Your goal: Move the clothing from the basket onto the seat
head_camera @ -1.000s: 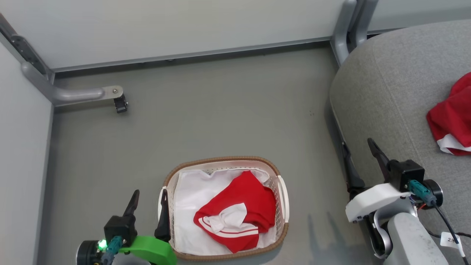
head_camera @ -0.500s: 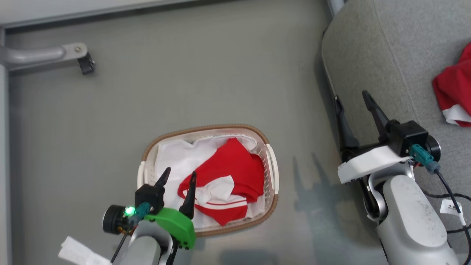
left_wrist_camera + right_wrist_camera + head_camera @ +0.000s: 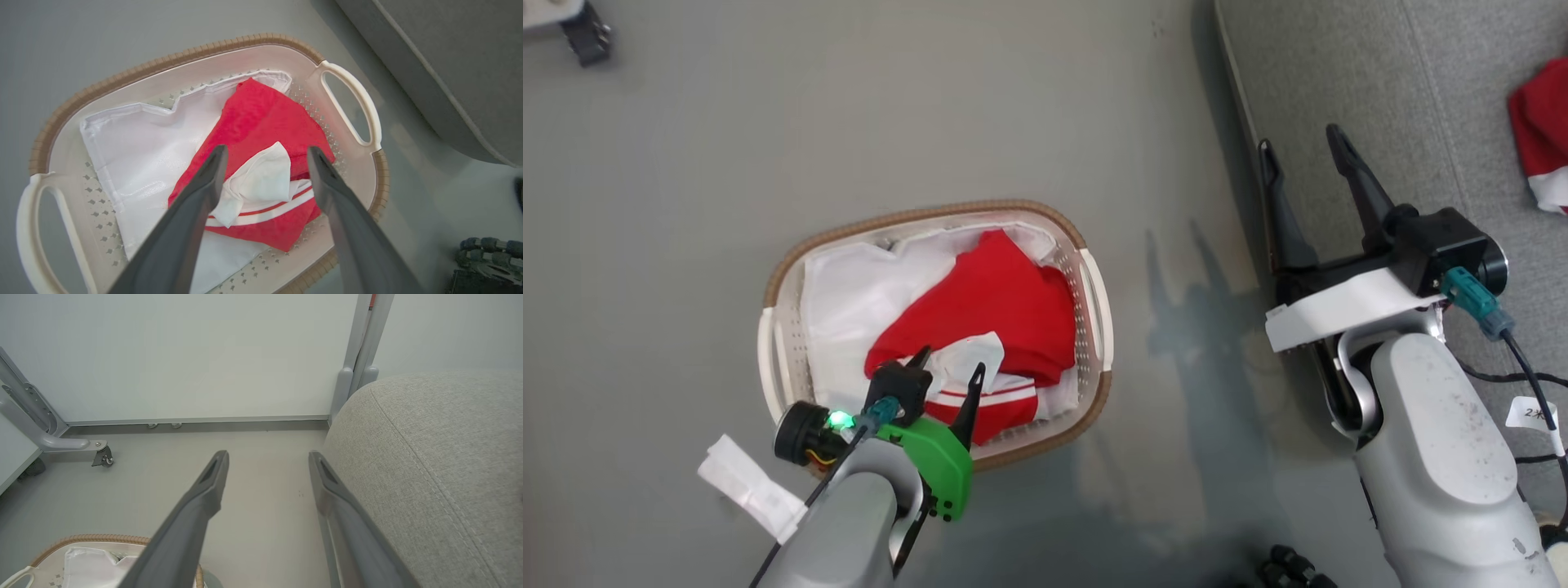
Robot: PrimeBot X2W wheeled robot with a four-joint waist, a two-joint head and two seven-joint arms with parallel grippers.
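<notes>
Fingers (image 3: 196, 204) on left gripper (image 3: 266, 150) wide open, empty, above clothing (image 3: 265, 118) in basket (image 3: 163, 64) — reach step; next should be lower, pinch it, carry to seat (image 3: 1339, 65).

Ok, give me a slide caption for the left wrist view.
Open left hand poised over red clothing in the white basket.

Grey floor (image 3: 931, 106), smooth. Basket (image 3: 245, 55) sits directly on it, near the seat (image 3: 1339, 73), with a strip of bare floor between them. Seat is at the right and carries one piece of red clothing (image 3: 1539, 122) with a white band. Frame foot with caster (image 3: 102, 455) rests on the floor by the wall, well apart from the basket.
</notes>
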